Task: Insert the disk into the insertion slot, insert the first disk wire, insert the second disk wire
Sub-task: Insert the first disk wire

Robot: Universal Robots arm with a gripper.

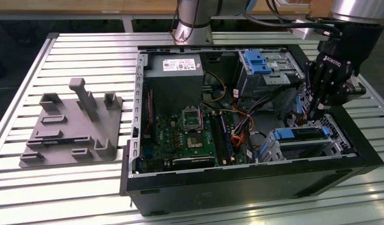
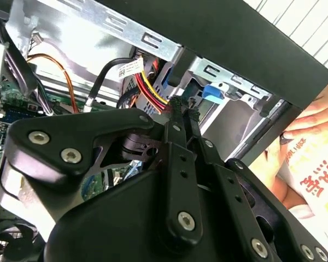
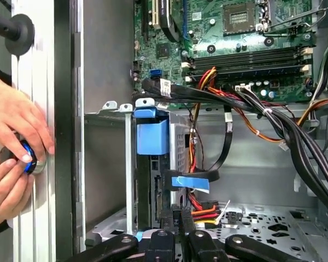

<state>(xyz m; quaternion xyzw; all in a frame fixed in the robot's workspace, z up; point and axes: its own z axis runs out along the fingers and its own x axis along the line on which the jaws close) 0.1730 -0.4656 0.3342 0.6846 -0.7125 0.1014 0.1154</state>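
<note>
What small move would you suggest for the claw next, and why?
Probably a slight push of the claw towards the disk: the disk already sits in the insertion slot, and the claw is at the red and yellow wires beside it, so a wire seems ready to seat.

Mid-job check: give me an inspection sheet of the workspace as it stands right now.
Surface: slatted metal table carrying the open computer case.
Job's things: disk in its blue carrier sits in the insertion slot, at the exterior view's right.
Clutter: grey fixture plate beside the case, at the exterior view's left.
Grippers: gripper reaches down into the case next to the slot, fingers close together; it holds the connector of the red and yellow wires.
Cables: red, yellow and black wire bundle close to the fingertips; black cables run past the motherboard.
Surroundings: a person's hands outside the case wall.
</note>
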